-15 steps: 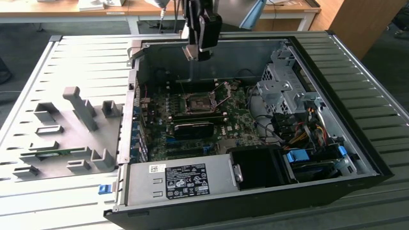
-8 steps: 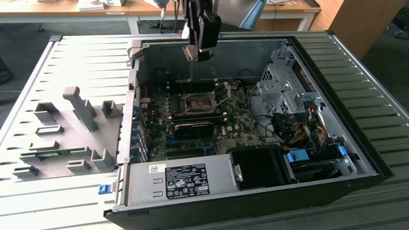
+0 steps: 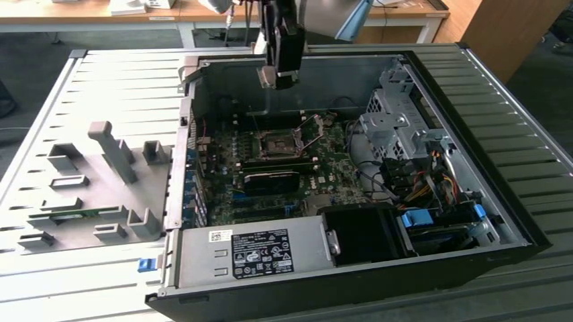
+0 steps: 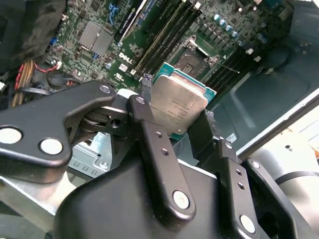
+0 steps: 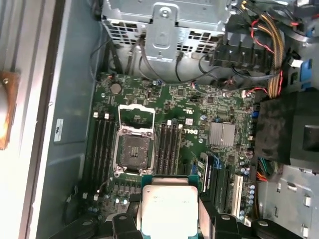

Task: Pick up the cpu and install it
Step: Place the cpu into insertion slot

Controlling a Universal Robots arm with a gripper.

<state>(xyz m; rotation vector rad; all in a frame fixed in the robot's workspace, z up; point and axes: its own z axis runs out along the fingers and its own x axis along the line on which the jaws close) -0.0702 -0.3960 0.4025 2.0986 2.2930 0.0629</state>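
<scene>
In the exterior view, grey fixture blocks (image 3: 107,181) sit on the table (image 3: 72,288) left of the open socket (image 3: 279,144), the gripper (image 3: 279,75) hangs clear above it clamping the cpu (image 4: 177,105), and the drive cage (image 3: 403,127) stands to its right.

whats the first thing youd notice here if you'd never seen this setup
The silver-topped cpu, pinched in the black gripper, stands out first; both wrist views show it held above the green motherboard. Next is the open computer case lying on the slatted table in the exterior view, with an uncovered socket on the board inside it.
</scene>
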